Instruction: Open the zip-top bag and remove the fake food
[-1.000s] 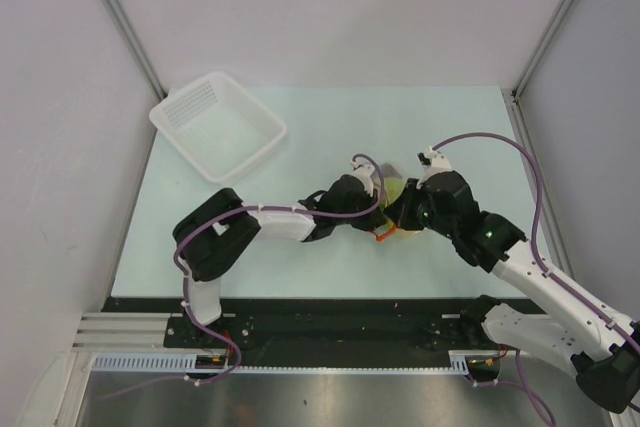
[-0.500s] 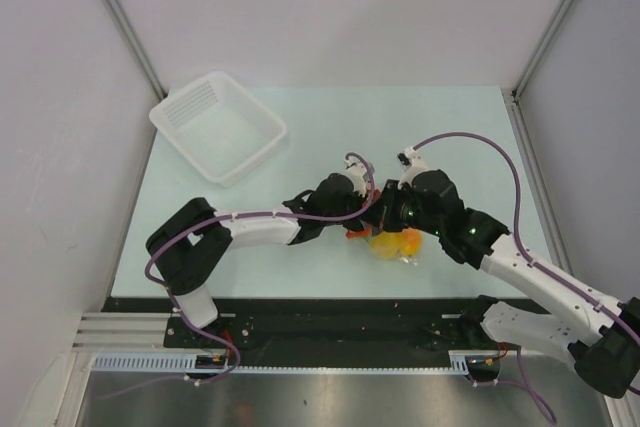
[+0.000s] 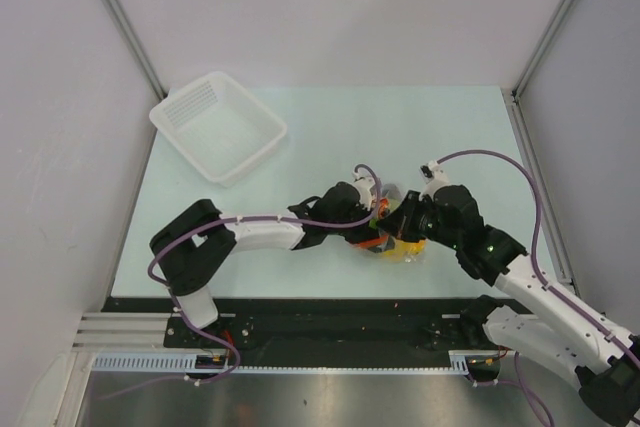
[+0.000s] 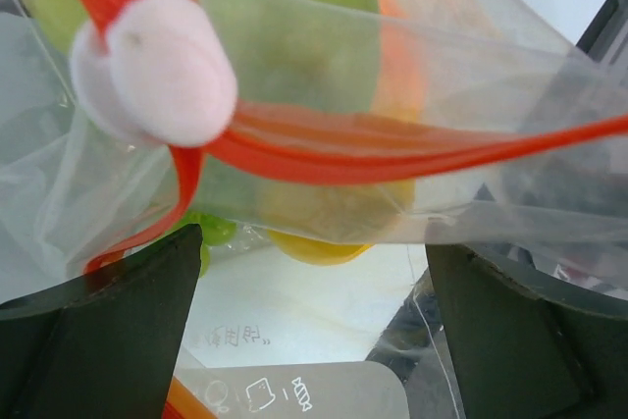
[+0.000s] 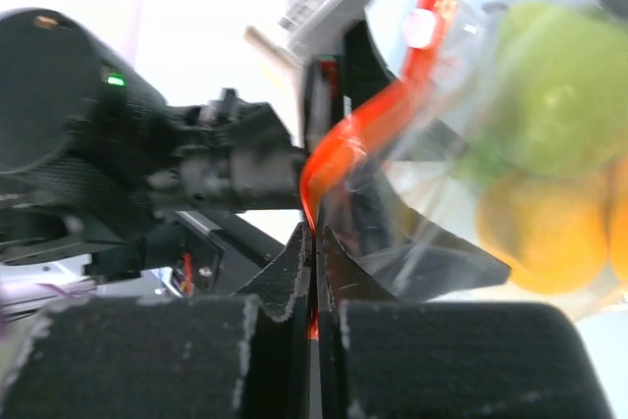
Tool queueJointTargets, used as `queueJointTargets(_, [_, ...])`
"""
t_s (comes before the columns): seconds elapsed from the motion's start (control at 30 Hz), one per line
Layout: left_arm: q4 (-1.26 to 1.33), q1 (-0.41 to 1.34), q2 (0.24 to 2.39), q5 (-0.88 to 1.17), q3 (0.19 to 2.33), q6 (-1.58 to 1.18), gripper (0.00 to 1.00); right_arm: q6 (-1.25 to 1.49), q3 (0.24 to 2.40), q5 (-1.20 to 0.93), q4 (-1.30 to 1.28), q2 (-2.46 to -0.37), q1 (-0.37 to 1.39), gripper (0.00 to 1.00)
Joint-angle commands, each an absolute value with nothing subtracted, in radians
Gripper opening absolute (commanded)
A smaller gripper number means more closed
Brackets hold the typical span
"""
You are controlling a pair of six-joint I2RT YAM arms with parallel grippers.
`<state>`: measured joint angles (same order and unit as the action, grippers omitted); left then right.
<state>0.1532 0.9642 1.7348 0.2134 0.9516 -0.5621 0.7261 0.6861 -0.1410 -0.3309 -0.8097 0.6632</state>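
Over the pale surface (image 3: pixel 450 137), the right hand (image 5: pixel 316 242) pinched tight the red zip edge (image 5: pixel 363 134) of the small clear plastic bag (image 3: pixel 397 241) of shiny toy fruit (image 5: pixel 549 105), while the left hand (image 4: pixel 312 242) gaped wide and empty, probably to grab the other side.

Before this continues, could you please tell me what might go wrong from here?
The right end effector pinches only the thin zip strip of the zip-top bag; the fake food inside may pull it free. The left end effector looks open, so pulling may drag the bag instead of opening it.
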Motion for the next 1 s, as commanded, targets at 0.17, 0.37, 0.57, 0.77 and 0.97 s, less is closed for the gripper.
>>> queueJointTargets(0.17, [0.330,1.002,1.799,0.178,0.933,-0.704,0.89,0.738,0.617,-0.111,-0.354,-0.784,0.673,0.00])
queueJointTargets(0.37, [0.319,1.020,1.833,0.074,0.966,-0.752,0.99,0.724,0.617,-0.061,-0.399,-0.778,0.692,0.00])
queueJointTargets(0.57, [0.272,1.023,1.911,0.018,1.017,-0.796,0.88,0.733,0.611,-0.063,-0.384,-0.776,0.707,0.00])
queueJointTargets(0.77, [0.256,1.023,1.937,0.005,1.029,-0.792,0.54,0.726,0.626,-0.055,-0.391,-0.776,0.710,0.00])
queueJointTargets(0.97, [0.197,1.023,1.856,-0.055,1.017,-0.689,0.28,0.707,0.630,-0.022,-0.416,-0.770,0.707,0.00])
